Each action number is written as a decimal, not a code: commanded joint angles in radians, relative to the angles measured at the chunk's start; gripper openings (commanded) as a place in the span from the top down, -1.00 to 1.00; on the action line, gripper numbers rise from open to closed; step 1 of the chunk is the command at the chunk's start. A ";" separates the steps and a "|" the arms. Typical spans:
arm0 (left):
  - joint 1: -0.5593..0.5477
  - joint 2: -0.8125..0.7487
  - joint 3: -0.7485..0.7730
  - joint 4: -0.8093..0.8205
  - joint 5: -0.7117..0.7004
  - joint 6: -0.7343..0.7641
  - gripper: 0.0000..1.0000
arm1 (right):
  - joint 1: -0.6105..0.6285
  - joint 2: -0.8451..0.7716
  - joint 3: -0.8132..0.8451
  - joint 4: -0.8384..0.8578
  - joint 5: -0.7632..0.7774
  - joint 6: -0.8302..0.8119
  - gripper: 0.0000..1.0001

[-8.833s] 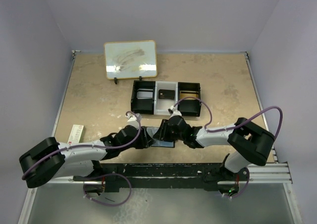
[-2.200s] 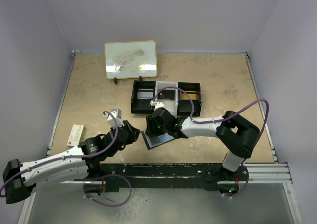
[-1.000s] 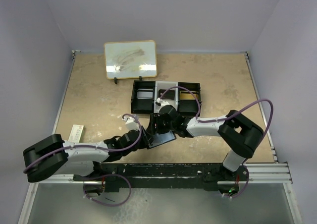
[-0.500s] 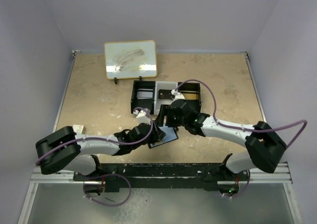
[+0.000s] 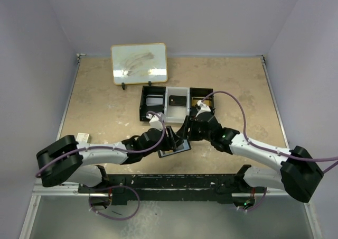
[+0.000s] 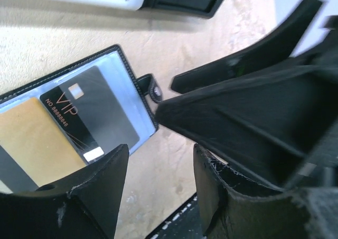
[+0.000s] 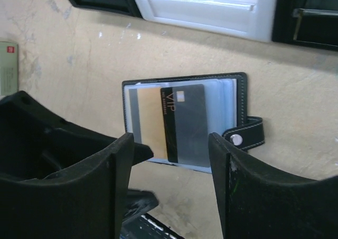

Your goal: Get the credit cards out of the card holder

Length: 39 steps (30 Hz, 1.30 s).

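Observation:
The card holder (image 5: pixel 177 149) lies open and flat on the table near the front edge. In the right wrist view the card holder (image 7: pixel 232 91) shows a black VIP card (image 7: pixel 187 125) and a gold card (image 7: pixel 149 122) under clear sleeves, with its snap tab (image 7: pixel 244 136) to the right. The left wrist view shows the same holder (image 6: pixel 119 56), black card (image 6: pixel 92 117) and gold card (image 6: pixel 31 144). My left gripper (image 5: pixel 171 138) is open and empty over the holder's right part. My right gripper (image 5: pixel 186 130) is open and empty just above the holder.
A black-and-white three-compartment tray (image 5: pixel 150 109) stands just behind the holder, also in the right wrist view (image 7: pixel 206 9). A small whiteboard (image 5: pixel 139 63) stands at the back. A small white and red card (image 5: pixel 80 138) lies at the left. The table's front rail is close.
My right gripper has risen and moved a little to the right, still over the holder. My left gripper has moved right, up to the holder. The holder has gone from tilted to lying open and flat.

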 commanded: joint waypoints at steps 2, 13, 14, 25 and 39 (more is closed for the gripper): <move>-0.004 -0.184 -0.016 -0.132 -0.102 0.018 -0.01 | 0.001 0.035 -0.004 0.153 -0.147 -0.027 -0.15; -0.002 -0.173 -0.100 -0.059 -0.158 -0.088 -0.05 | 0.002 0.164 0.007 0.110 -0.099 -0.068 0.30; -0.002 -0.154 -0.098 -0.040 -0.160 -0.095 -0.06 | 0.002 0.169 0.001 0.115 -0.096 -0.072 0.32; 0.011 0.023 -0.082 0.110 -0.144 -0.121 -0.11 | 0.001 0.268 -0.045 0.156 -0.093 -0.062 0.37; 0.038 0.192 -0.152 0.389 -0.075 -0.151 0.00 | 0.001 0.246 -0.149 0.222 -0.119 0.004 0.38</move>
